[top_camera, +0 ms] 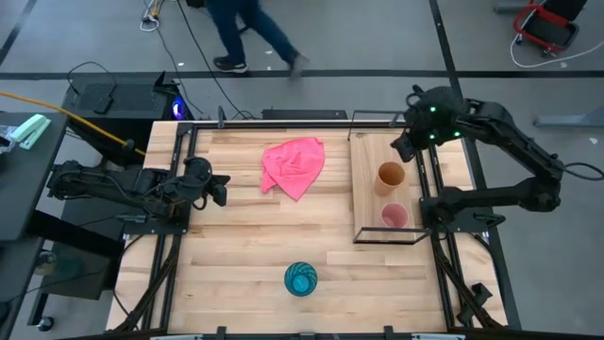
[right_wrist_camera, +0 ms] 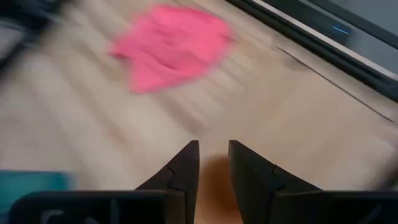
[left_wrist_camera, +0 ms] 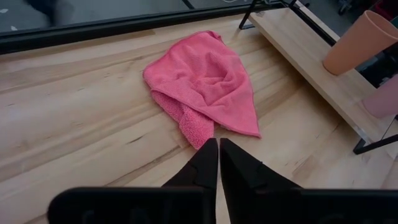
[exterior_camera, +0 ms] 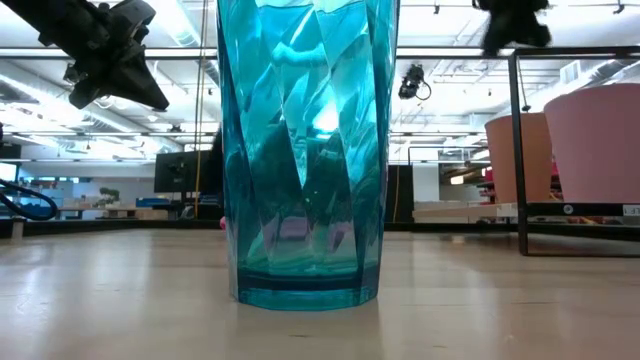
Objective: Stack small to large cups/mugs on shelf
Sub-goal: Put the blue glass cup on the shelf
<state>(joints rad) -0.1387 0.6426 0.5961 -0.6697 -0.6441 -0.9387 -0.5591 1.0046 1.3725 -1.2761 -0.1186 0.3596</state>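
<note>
1. The table (top_camera: 236, 274) carries everything; the shelf (top_camera: 368, 179) sits along its right side, probably so the right arm reaches it easily.
2. The teal cup (top_camera: 301, 279) stands alone near the table's front edge, well apart from the shelf, so it's the odd one out.
3. The orange cup (top_camera: 391, 176) and pink cup (top_camera: 394, 216) are already upright on the shelf, side by side, not nested.
4. The pink cloth (top_camera: 293, 164) just lies mid-table.
5. The right gripper (right_wrist_camera: 213, 163) hovers over the orange cup, slightly parted, holding nothing.
6. The left gripper (left_wrist_camera: 219, 163) waits at the left edge, clenched and empty.
</note>
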